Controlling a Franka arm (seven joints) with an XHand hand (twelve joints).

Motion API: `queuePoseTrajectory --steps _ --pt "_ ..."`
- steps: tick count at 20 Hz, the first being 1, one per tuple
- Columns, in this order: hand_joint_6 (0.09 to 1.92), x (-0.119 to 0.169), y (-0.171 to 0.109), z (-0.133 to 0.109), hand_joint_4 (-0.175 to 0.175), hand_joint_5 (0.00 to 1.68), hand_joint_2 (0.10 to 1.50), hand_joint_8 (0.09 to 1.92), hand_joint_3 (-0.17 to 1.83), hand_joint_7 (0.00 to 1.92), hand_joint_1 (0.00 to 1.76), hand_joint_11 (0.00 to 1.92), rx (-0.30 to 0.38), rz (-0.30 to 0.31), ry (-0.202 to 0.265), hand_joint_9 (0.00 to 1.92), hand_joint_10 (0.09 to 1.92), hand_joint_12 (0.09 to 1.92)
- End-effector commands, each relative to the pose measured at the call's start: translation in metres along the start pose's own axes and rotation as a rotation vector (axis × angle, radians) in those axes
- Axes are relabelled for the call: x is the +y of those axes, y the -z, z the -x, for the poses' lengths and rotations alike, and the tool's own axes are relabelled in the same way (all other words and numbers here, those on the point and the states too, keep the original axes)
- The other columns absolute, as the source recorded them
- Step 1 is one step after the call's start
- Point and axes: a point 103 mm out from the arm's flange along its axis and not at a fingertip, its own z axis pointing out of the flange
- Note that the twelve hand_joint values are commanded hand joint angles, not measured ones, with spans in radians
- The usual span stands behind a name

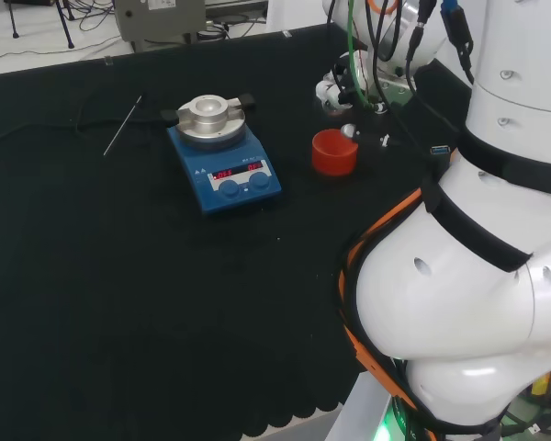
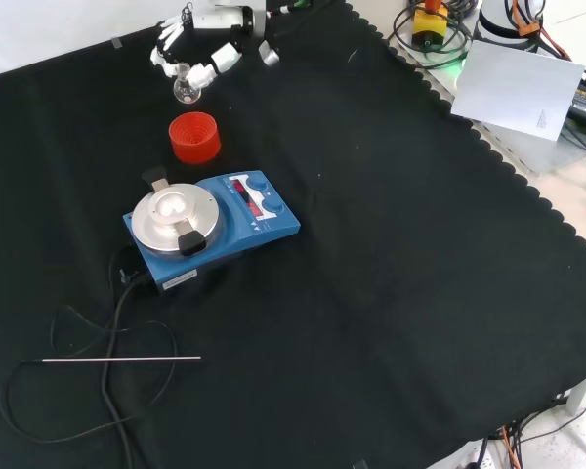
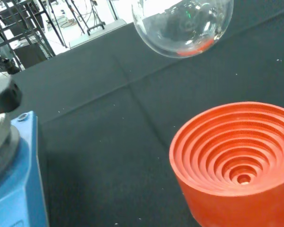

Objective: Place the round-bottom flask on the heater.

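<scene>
My hand [image 2: 203, 44] is at the far end of the bench [image 2: 400, 254] in the front view, and its fingers [image 2: 164, 39] are curled around the neck of the round-bottom flask [image 2: 186, 91], so I hold it. The flask hangs in the air, lifted clear of the red ribbed stand [image 2: 194, 137]. In the wrist view the round clear bulb [image 3: 182, 26] is above the stand [image 3: 236, 161] and does not touch it; the ribbed hollow of the stand is empty. The heater [image 2: 210, 227], a blue box with a round metal top, stands on the black cloth just beside the stand, nearer to the front camera. In the head view the heater [image 1: 222, 152] is to the left of the stand [image 1: 334, 152]. A thin metal rod [image 2: 122, 359] lies on the cloth, well apart from the heater, next to a black cable [image 2: 117, 322].
</scene>
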Motion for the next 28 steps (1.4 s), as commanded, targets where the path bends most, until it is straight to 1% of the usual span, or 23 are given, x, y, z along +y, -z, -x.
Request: queuePoseTrajectory --steps 1,5,8,9,12,20,28 --pt "0.87 0.000 0.009 -0.009 0.091 1.10 1.14 0.59 -0.17 0.55 1.09 0.32 0.017 -0.005 0.022 0.69 0.57 1.28" --pt "0.87 0.005 0.014 -0.022 0.091 1.10 1.14 0.58 -0.17 0.55 1.09 0.33 0.026 -0.004 0.052 0.69 0.57 1.28" --pt "0.87 0.011 0.017 -0.037 0.091 1.10 1.14 0.58 -0.17 0.55 1.09 0.33 0.020 0.005 0.068 0.69 0.57 1.28" --pt "0.87 0.013 0.018 -0.043 0.091 1.10 1.14 0.58 -0.17 0.55 1.09 0.33 0.036 -0.003 0.090 0.69 0.57 1.28" --pt "0.86 0.019 0.017 -0.061 0.091 1.10 1.14 0.58 -0.17 0.55 1.09 0.33 0.033 -0.001 0.117 0.69 0.57 1.28" --pt "0.86 0.026 0.003 -0.118 0.091 1.11 1.14 0.58 -0.17 0.56 1.09 0.33 0.027 -0.019 0.184 0.69 0.56 1.27" --pt "0.86 0.029 -0.016 -0.161 0.094 1.11 1.14 0.58 -0.17 0.56 1.09 0.33 0.022 -0.042 0.234 0.69 0.56 1.27"
